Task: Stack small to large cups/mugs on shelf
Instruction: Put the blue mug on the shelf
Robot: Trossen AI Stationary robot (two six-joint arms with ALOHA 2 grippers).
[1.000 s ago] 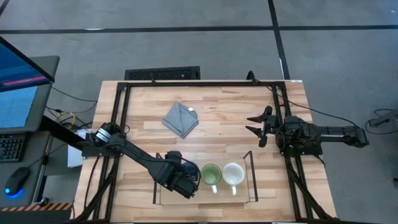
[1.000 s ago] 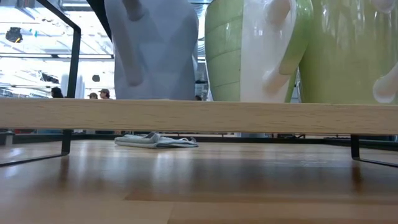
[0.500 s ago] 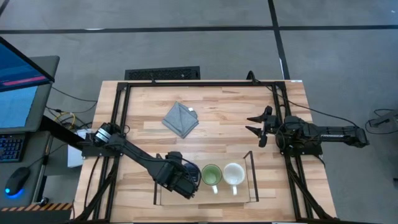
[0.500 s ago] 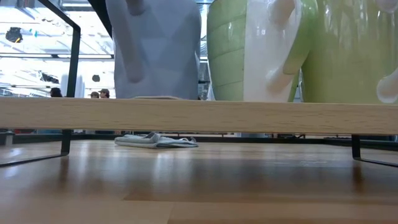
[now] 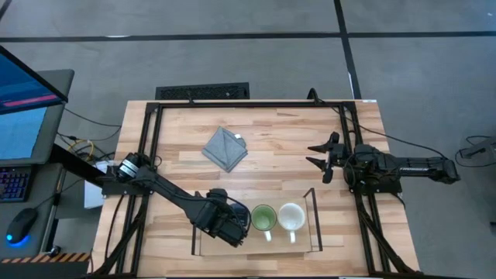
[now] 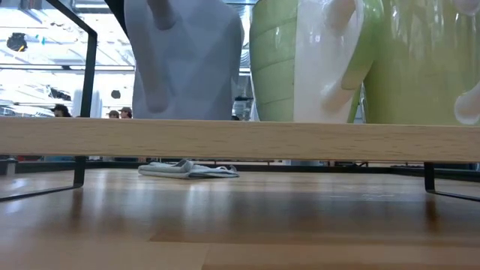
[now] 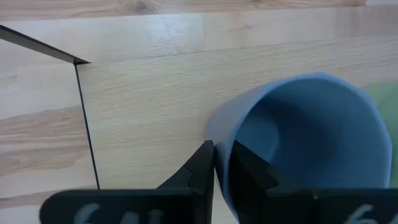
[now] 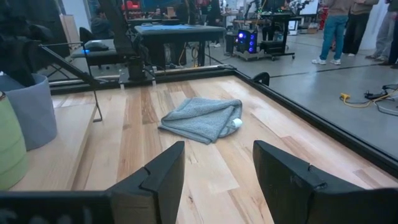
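Observation:
Three mugs stand in a row on the light-wood shelf (image 5: 307, 242) at the table's near edge. The blue-grey mug (image 5: 236, 219) is the leftmost, the green mug (image 5: 263, 218) is in the middle and the cream-white mug (image 5: 291, 216) is on the right. In the low view the blue-grey mug (image 6: 187, 60) stands with its base on the shelf board (image 6: 240, 140), beside the green mug (image 6: 270, 60). My left gripper (image 5: 227, 222) is shut on the blue-grey mug (image 7: 311, 137). My right gripper (image 5: 320, 160) is open and empty at the table's right side. My left gripper holds the blue-grey mug by its rim and wall (image 7: 221, 163), on the side away from the green mug. One finger (image 7: 245, 177) is inside the mug and the other (image 7: 200, 171) is outside. The fingers come from above. The mug is upright with its base on the shelf.
A grey folded cloth (image 5: 225, 149) lies at the table's far middle and shows in the right wrist view (image 8: 202, 118). The shelf's black wire ends (image 5: 314, 219) rise at both ends. There is bare tabletop between the shelf and the cloth. People stand in the room beyond.
The blue-grey mug has shifted slightly in my left gripper's hold. Half a second ago its base showed a little above the shelf board, and now it sits flat on the board.

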